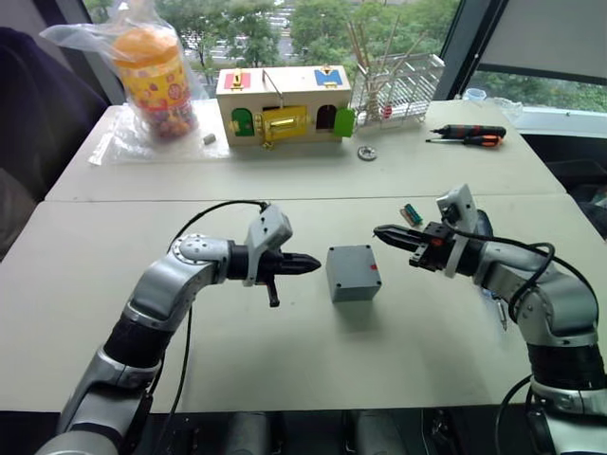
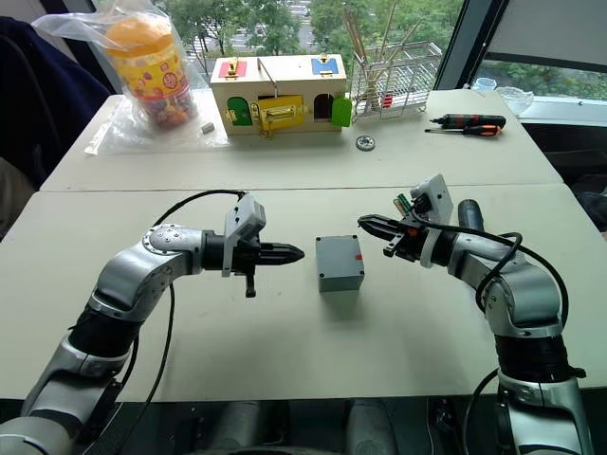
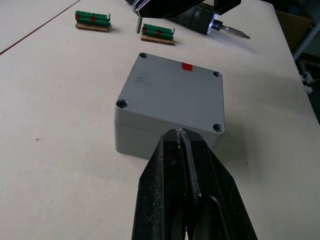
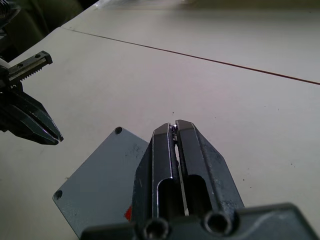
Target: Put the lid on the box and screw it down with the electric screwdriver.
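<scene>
Table [image 1: 285,370] carries electric screwdriver [image 3: 207,22], bit pointing toward the near edge.

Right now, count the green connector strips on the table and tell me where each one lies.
2. One strip and the other strip lie side by side on the table beyond the box, near the electric screwdriver. More may be hidden behind the right arm.

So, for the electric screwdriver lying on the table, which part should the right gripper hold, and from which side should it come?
Probably the thick dark body of the electric screwdriver, gripped mid-length, not the thin metal bit. It lies flat on the table behind the right gripper, so coming from above with fingers across the cylinder seems best. The lid already sits on the box.
</scene>
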Action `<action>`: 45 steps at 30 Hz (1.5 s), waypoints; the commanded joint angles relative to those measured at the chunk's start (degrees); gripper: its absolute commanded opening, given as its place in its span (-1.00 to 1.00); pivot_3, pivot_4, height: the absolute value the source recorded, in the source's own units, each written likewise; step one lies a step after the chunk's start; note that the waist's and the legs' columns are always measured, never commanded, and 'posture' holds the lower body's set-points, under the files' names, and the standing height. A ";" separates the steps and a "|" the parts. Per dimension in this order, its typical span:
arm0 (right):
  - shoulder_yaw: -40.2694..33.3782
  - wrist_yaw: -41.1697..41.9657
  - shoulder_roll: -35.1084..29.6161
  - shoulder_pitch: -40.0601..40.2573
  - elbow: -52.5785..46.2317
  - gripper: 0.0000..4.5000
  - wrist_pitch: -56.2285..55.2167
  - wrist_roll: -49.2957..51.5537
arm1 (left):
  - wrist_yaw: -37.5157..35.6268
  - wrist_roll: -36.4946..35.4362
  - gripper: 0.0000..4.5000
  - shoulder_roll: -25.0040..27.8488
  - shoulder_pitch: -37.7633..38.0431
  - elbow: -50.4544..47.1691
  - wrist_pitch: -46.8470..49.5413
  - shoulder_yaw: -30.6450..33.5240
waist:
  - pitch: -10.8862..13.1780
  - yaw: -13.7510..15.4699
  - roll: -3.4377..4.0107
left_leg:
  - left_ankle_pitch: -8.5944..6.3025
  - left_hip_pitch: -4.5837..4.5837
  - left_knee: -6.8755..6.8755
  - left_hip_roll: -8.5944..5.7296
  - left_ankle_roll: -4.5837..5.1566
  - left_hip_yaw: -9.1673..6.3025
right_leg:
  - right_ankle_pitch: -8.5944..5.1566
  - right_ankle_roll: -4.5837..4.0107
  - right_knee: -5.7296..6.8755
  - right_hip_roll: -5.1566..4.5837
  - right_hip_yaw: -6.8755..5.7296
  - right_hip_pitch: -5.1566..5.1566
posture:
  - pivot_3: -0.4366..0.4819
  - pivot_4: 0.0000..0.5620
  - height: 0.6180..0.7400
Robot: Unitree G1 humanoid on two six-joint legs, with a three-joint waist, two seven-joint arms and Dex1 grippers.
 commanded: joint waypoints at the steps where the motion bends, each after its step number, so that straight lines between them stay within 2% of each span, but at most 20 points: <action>1: 0.00 -0.79 0.42 0.40 -2.23 -0.99 -0.24 0.90 | 0.24 0.19 -1.00 -0.32 -0.81 -0.43 -1.31 -0.10 | 0.00 0.06 0.00 | 0.00 0.00 0.00 0.00 0.00 0.00 | 0.00 0.00 0.00 0.00 0.00 0.00 | -0.05 -0.47 0.48; 32: 0.75 -1.91 -0.56 2.51 -0.46 -0.99 -0.48 0.41 | 1.53 1.38 -1.00 -1.76 -0.93 1.84 -3.82 -1.00 | 0.00 0.01 -0.01 | 0.00 0.00 0.00 -0.02 0.00 0.01 | 0.00 0.00 0.00 0.00 0.00 0.00 | -0.05 -0.47 0.48; 45: 3.38 -0.93 -0.27 1.25 1.25 -0.99 -0.49 -0.32 | 2.02 1.31 -1.00 -2.20 -1.06 1.61 -3.55 -0.97 | 0.00 -0.01 -0.01 | 0.00 0.00 0.00 -0.02 0.00 0.02 | 0.00 0.00 0.00 0.00 0.00 0.00 | -0.05 -0.47 0.48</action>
